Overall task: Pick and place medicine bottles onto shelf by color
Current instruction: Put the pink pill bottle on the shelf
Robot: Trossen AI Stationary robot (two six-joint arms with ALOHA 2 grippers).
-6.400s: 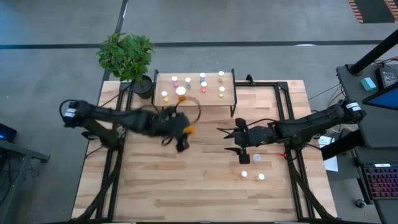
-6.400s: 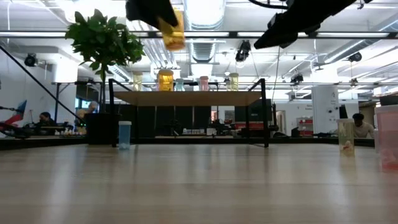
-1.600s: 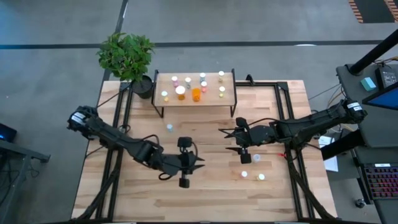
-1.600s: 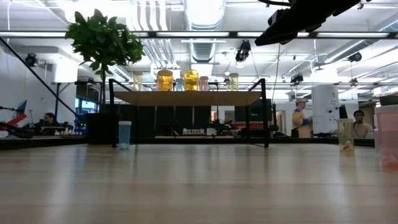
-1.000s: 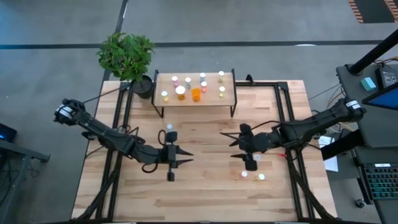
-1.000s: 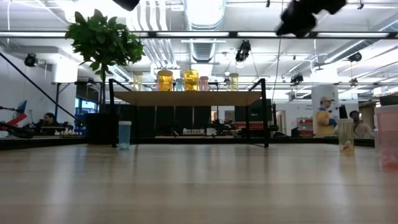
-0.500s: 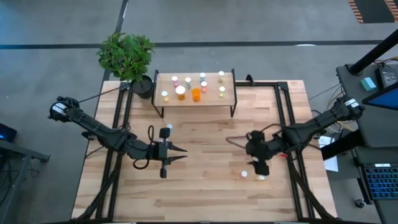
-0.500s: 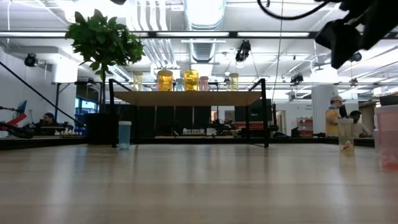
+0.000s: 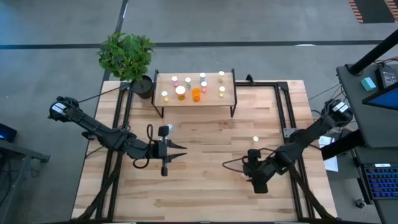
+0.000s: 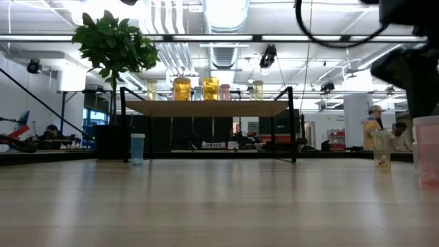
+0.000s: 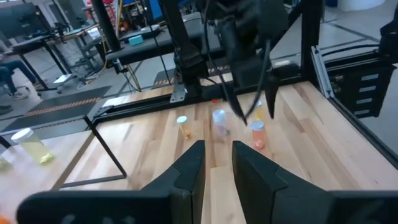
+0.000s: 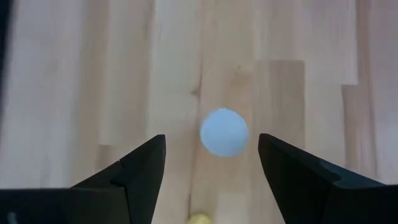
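My right gripper (image 12: 211, 155) points straight down, fingers spread wide over a blue-capped bottle (image 12: 224, 132). My left gripper (image 9: 176, 151) lies level above the table (image 9: 205, 193), fingers nearly closed, empty.

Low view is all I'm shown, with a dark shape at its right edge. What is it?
Observer: That's the right arm. From above, its right pincer hangs over the right half of the table, pointing down.
Operator: Is it holding anything?
Observer: No. It's open, directly above a blue-capped bottle that stands on the table.
Operator: And the other arm?
Observer: The left pincer waits over the table's left half, away from the shelf.
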